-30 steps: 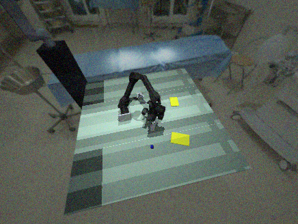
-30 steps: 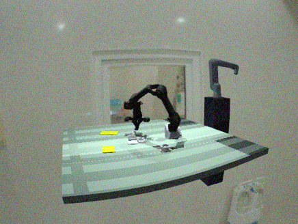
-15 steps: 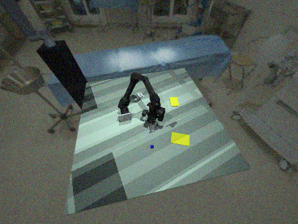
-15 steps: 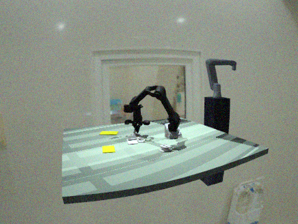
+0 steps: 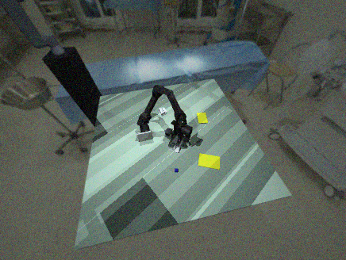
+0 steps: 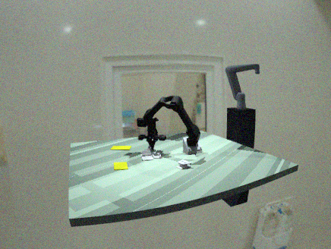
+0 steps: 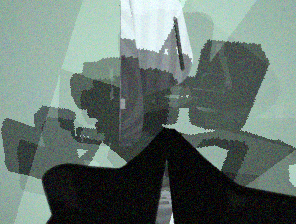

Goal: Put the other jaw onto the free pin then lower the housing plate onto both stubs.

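My gripper point(image 6: 152, 149) point(image 7: 168, 133) is shut, with its two black fingertips together and nothing seen between them. It points down close above the small white and grey assembly point(image 6: 147, 158). In the wrist view a long white jaw-like part point(image 7: 153, 25) with a dark slot lies ahead of the fingertips, partly in the arm's shadow. A white bit also shows beneath the hand in the top view point(image 5: 177, 150). The pins and gear teeth are too small or hidden to tell. A separate white piece with dark spots point(image 5: 162, 111) point(image 6: 184, 164) stands apart, nearer the arm's base; whether it is the housing plate I cannot tell.
Two yellow flat pads point(image 5: 209, 161) point(image 5: 202, 117) lie to one side of the assembly; they also show in the exterior view point(image 6: 121, 165) point(image 6: 121, 147). A small blue cube point(image 5: 176, 170) lies beyond the hand. The arm's grey base point(image 5: 144, 136) stands nearby on the striped table.
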### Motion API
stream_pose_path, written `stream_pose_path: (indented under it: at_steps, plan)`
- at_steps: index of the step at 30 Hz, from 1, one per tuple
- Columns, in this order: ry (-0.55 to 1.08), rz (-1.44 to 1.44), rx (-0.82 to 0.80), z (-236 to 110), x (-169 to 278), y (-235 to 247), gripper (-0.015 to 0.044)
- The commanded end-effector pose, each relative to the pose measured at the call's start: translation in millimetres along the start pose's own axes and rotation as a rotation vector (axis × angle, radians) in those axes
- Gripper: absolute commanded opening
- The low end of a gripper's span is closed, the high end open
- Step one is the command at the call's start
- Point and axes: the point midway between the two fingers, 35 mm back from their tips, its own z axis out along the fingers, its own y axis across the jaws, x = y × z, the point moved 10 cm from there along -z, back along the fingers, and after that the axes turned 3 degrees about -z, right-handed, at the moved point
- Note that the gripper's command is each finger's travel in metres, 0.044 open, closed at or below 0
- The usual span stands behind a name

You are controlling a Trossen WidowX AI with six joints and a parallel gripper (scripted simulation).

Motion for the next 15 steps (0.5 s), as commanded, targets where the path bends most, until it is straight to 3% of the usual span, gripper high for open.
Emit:
stream_pose_path:
  at_steps: [1, 15]
  plan:
    - [0.002, 0.003, -0.001, -0.3, -0.1, 6.3, 0.0000]
    - [0.002, 0.002, -0.003, -0.8, -1.1, 29.3, 0.0000]
